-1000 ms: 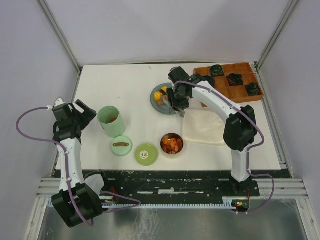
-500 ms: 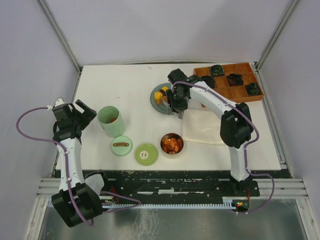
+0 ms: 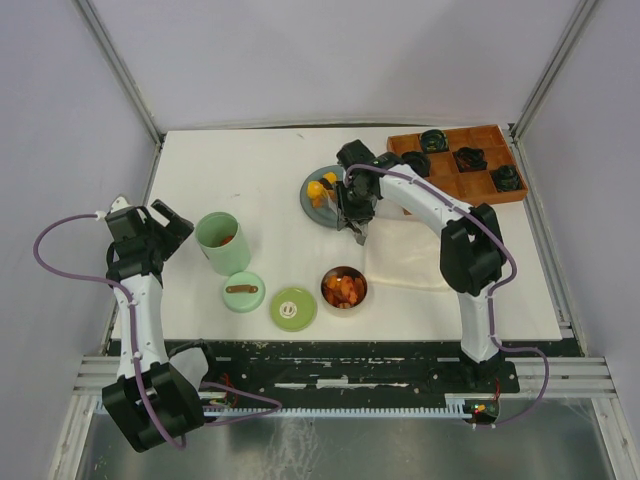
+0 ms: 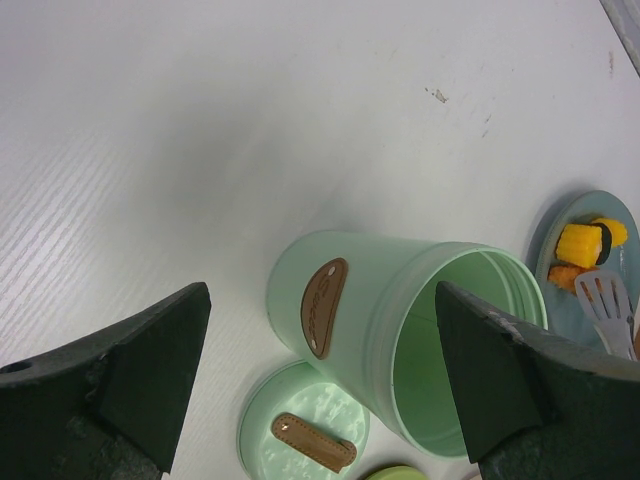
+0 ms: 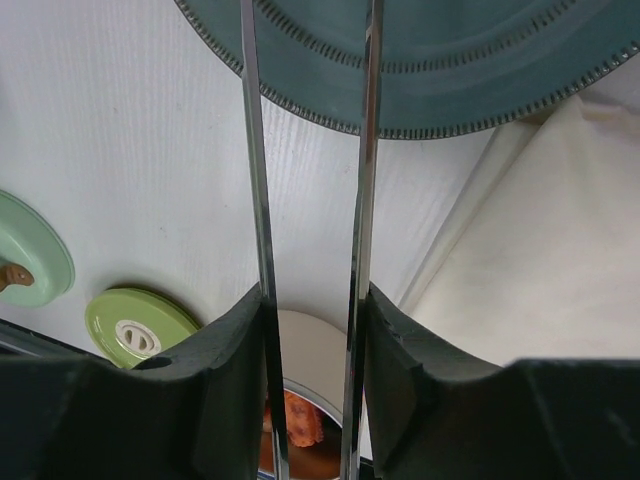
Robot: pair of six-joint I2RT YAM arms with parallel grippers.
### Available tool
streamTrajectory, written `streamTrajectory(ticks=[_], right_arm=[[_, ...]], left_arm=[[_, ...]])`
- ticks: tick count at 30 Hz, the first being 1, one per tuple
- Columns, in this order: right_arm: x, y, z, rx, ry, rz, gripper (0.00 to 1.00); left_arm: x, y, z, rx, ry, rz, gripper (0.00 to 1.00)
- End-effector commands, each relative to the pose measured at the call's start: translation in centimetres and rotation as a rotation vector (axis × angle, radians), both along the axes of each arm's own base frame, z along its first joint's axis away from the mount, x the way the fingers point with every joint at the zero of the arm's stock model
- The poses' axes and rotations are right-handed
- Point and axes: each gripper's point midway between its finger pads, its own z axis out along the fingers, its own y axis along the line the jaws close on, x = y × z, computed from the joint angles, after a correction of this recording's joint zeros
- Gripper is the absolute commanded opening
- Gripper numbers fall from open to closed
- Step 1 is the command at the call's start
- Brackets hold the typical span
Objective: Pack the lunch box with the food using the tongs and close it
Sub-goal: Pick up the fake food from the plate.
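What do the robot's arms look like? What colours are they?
The left arm and right arm are white tubes joined by chunky black joints. A thin purple cable loops along each one. Each arm ends in two thick, dark, wedge-shaped fingers.

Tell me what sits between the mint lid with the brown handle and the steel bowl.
The lime-green round lid lies there; the top view shows it.

White table [image 3: 250, 170]: canister [image 3: 216, 258], flat lid [image 3: 243, 291], lime lid [image 3: 293, 308], steel bowl [image 3: 325, 288], plate [image 3: 306, 200], cloth [image 3: 410, 255], wooden tray [image 3: 478, 186].
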Motion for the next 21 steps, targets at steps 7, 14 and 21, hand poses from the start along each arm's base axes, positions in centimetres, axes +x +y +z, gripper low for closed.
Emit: streamTrajectory(ticks=[7, 14, 21], right_arm=[[0.6, -3.2, 3.0, -0.011, -0.074, 0.003, 0.37], [-0.8, -4.6, 3.3, -0.019, -0.024, 0.096, 0.37], [-1.0, -5.6, 2.7, -0.077, -0.006, 0.113, 0.44]], left_arm=[[0.6, 0.1, 1.2, -0.002, -0.053, 0.005, 1.0], [0.7, 0.0, 1.0, -0.006, -0.049, 0.002, 1.0], [0.7, 0.0, 0.8, -0.012, -0.043, -0.002, 1.0]])
